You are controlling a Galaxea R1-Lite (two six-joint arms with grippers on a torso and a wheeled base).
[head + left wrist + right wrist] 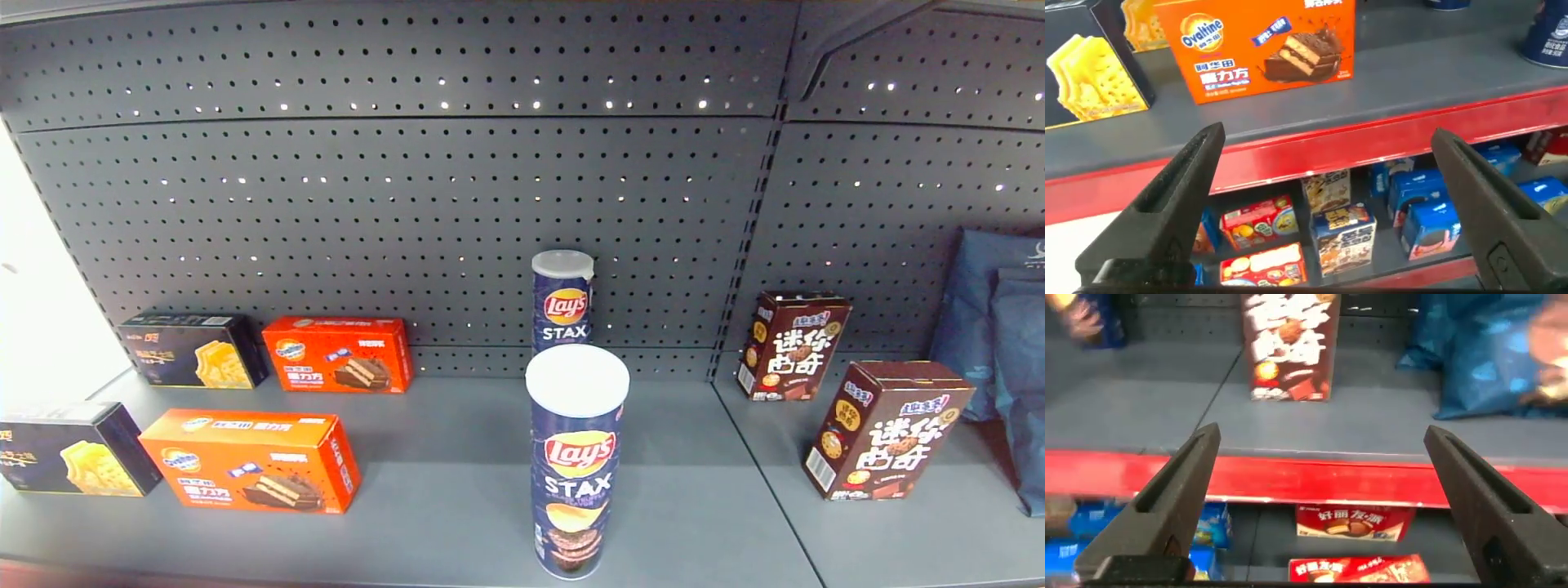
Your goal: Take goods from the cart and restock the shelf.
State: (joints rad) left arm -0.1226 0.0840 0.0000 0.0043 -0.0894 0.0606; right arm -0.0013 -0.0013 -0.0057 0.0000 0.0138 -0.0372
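On the grey shelf [457, 490] stand two dark blue chip cans, one at the front [575, 457] and one behind it [562, 298]. Two orange wafer boxes [253, 461] [339, 354] and two black biscuit boxes [69, 449] [192, 349] lie to the left. Two brown cookie boxes [886, 429] [790, 345] stand to the right. My left gripper [1323, 212] is open and empty, in front of the shelf's red edge [1315, 139], below the front orange box [1259, 45]. My right gripper [1319, 510] is open and empty, below the front brown box [1288, 343].
Blue bags [1004, 343] lean at the far right of the shelf. A lower shelf holds small boxes [1339, 237] and red boxes [1347, 523]. A perforated back panel [408, 188] closes the shelf behind. Open shelf surface lies between the cans and the boxes.
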